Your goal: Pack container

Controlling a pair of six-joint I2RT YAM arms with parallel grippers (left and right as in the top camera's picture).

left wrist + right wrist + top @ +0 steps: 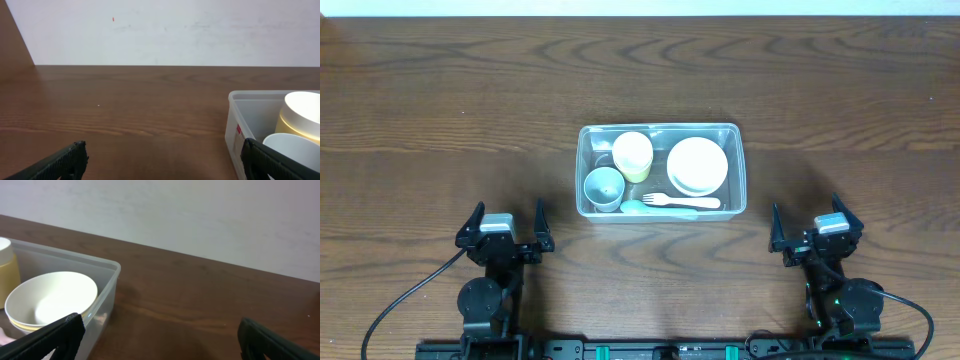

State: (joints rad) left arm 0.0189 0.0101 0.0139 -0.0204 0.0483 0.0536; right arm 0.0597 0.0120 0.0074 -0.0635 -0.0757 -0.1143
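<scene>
Both your left end effector and right end effector gape empty, so grip the probably light, slick, flexible clear container by its rim.

in the container, a cup sits behind a second cup at left, bowls at right, a spoon nearest.

Clear plastic container, a rectangular tub with rounded corners and a raised rim, sits upright and lidless mid-bench, long side running left to right. Inside: pale yellow cup and grey cup at left, stacked white bowls at right. White fork and pale blue spoon lie along the near wall.
</scene>
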